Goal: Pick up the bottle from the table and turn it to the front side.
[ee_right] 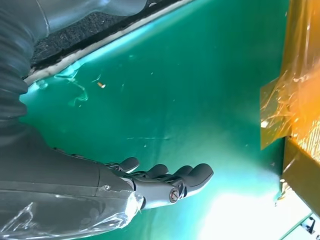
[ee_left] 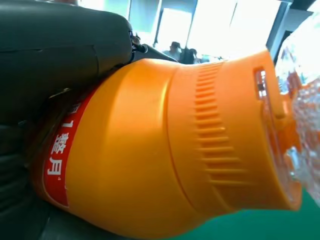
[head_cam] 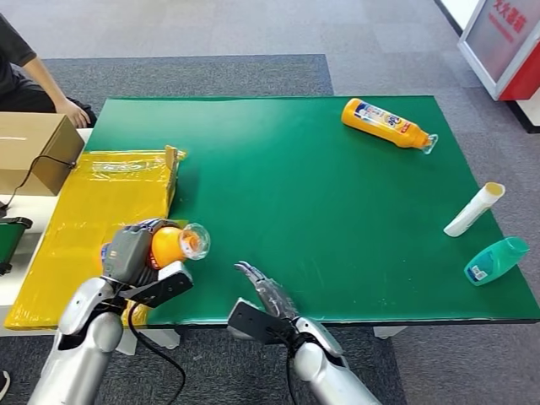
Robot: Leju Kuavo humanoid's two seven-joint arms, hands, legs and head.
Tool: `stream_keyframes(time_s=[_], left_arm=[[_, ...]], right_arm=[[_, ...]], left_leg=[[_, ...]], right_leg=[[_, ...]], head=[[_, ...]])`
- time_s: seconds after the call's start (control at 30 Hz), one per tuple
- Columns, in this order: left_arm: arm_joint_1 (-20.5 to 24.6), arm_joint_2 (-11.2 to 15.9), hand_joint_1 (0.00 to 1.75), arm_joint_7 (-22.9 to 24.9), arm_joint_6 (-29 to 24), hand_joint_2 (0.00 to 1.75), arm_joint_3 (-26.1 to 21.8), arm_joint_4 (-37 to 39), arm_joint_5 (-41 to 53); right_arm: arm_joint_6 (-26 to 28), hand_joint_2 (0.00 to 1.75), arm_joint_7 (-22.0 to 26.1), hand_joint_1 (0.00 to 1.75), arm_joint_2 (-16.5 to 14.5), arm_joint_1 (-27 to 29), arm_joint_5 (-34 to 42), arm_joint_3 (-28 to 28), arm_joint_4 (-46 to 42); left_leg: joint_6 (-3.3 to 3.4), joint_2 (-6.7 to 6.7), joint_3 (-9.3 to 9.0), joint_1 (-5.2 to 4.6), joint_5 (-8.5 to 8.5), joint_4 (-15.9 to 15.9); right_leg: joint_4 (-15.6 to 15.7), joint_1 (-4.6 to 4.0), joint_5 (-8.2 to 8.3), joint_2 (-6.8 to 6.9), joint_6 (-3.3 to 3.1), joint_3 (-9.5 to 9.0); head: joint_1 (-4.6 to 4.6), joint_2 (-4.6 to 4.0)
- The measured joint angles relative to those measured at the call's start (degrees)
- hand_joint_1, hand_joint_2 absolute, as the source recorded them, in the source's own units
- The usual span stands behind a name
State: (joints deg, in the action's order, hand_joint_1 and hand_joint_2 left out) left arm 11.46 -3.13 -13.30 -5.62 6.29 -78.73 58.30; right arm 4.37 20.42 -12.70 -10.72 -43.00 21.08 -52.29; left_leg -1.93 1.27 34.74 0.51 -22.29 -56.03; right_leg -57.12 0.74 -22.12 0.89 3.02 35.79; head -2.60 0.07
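Now lifted sideways in left hand (head_cam: 129,251) — orange bottle (head_cam: 167,245), clamped; right hand (head_cam: 271,295) empty, fingers apart — best rotated slowly, grip firm.

Silver rounded arms, left arm (head_cam: 83,333) and right arm (head_cam: 325,367), black cable looping off each wrist. Grey left hand (head_cam: 131,251); right hand (ee_right: 113,192) dark grey, ribbed cover, small screw at the fingers (ee_right: 188,176).

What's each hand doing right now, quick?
Left hand: holding the orange bottle.
Right hand: open, holding nothing, over the table.
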Motion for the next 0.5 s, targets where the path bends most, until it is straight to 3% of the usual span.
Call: stream_keyframes(time_s=[0.13, 0.3, 0.5], left_arm=[[3.5, 4.1, 1.75, 2.6, -0.2, 1.75, 0.6, 3.0, 9.8], [9.3, 10.0, 1.75, 3.4, -4.6, 1.75, 1.7, 15.8, 16.9], [14.1, 13.1, 1.75, 5.7, -8.9, 1.75, 1.9, 29.7, 20.5]], right_arm=[[-0.9, 1.75, 0.6, 0.00, 0.0, 0.1, -0.1, -0.8, -0.4], [-1.4, 1.75, 1.9, 0.00, 0.0, 0.0, 0.1, -1.0, -0.3], [-1.6, 1.75, 2.6, 0.00, 0.0, -0.1, 0.5, -1.0, 0.4]], left_leg=[[-0.01, 0.01, 0.01, 0.00, 0.00, 0.0], [-0.06, 0.06, 0.01, 0.02, 0.04, 0.0], [-0.06, 0.05, 0.04, 0.02, 0.03, 0.0]], right_leg=[[0.0, 0.00, 0.00, -0.02, 0.00, 0.02], [0.0, -0.02, 0.00, -0.09, -0.01, 0.06], [0.0, -0.01, -0.01, -0.08, -0.01, 0.06]], head=[[0.01, 0.00], [0.01, 0.00], [0.01, 0.00]])
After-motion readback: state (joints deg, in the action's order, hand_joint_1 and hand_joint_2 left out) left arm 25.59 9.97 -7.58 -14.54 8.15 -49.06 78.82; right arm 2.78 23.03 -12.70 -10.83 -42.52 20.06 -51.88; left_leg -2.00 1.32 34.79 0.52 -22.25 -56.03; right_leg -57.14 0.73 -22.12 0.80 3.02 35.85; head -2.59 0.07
